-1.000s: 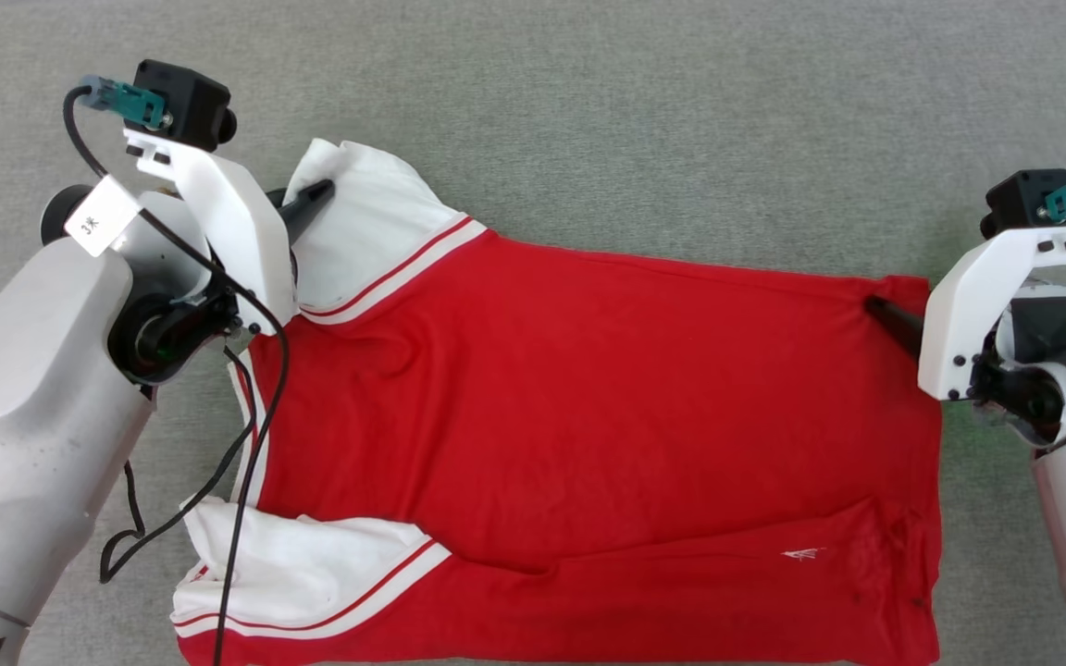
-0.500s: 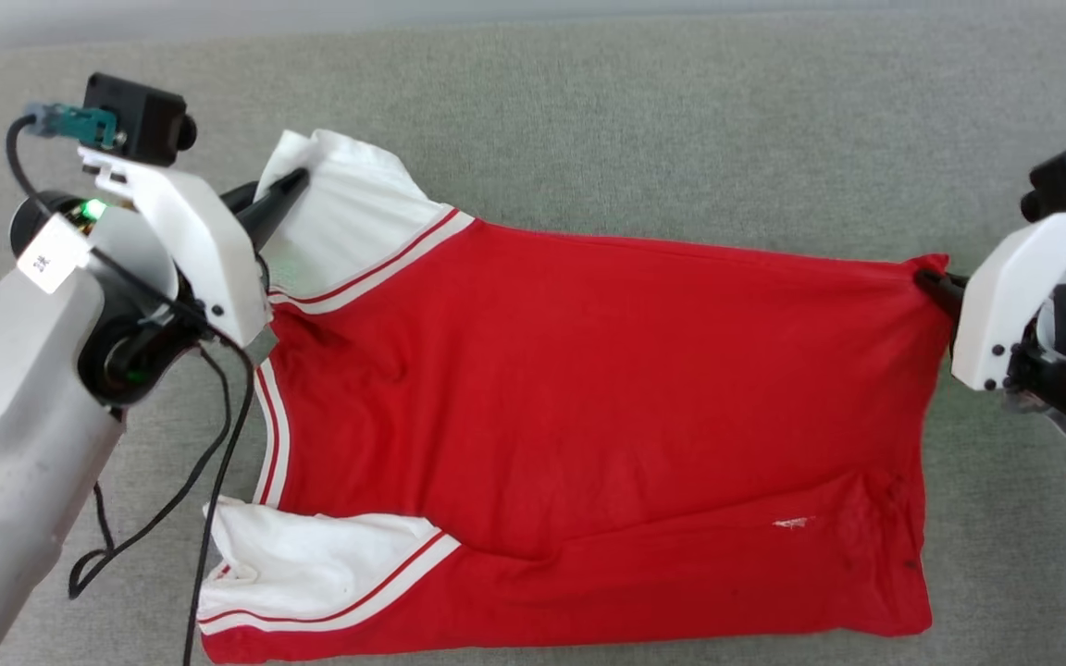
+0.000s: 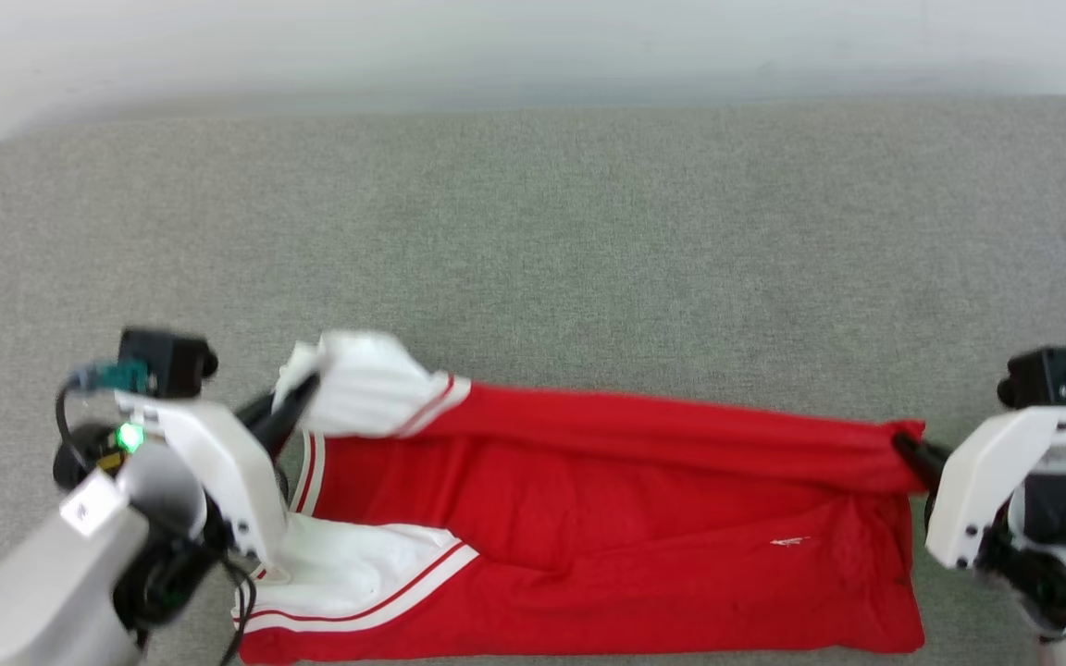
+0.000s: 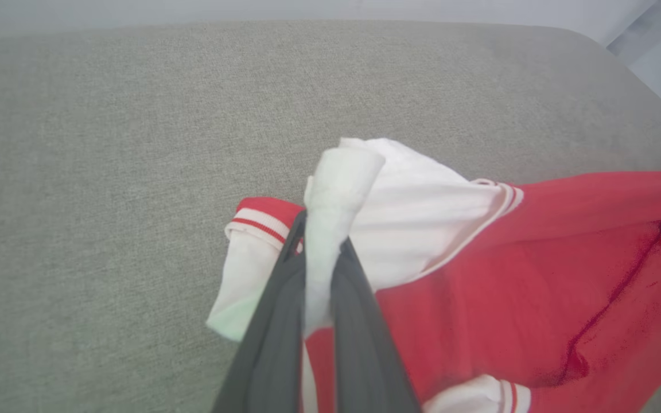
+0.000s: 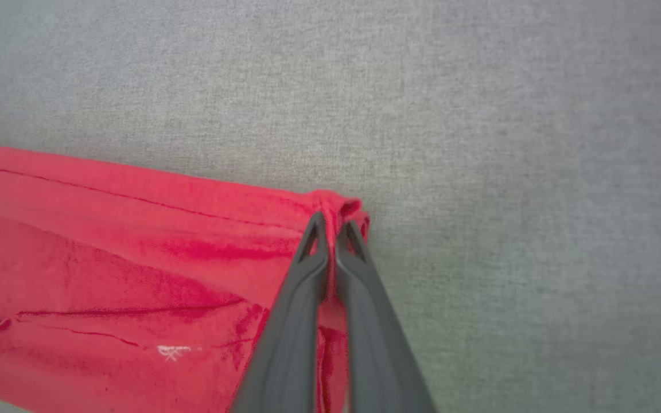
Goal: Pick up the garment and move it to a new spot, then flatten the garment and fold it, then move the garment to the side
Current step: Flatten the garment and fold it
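The garment [image 3: 607, 518], red with white striped-trim sleeves, lies on the grey cushion with its far edge lifted into a taut band between both grippers. My left gripper [image 3: 297, 398] is shut on the far white sleeve [image 4: 399, 201], which bunches up between its dark fingers [image 4: 276, 321]. At the right, my right gripper [image 3: 908, 449] is shut on the far red hem corner [image 5: 342, 206], and the cloth puckers at its fingertips [image 5: 313, 235]. The near sleeve [image 3: 357, 578] and the near half rest flat. The lettering is hidden.
The grey fabric surface [image 3: 588, 259] stretches wide beyond the garment, up to a pale wall [image 3: 533, 46] at the back. A black cable [image 3: 241, 601] hangs from my left wrist over the near sleeve.
The right gripper has shut on the hem corner. Both grippers have lifted the far edge off the cushion and drawn it toward the near edge. The head camera has tilted up, showing more cushion.
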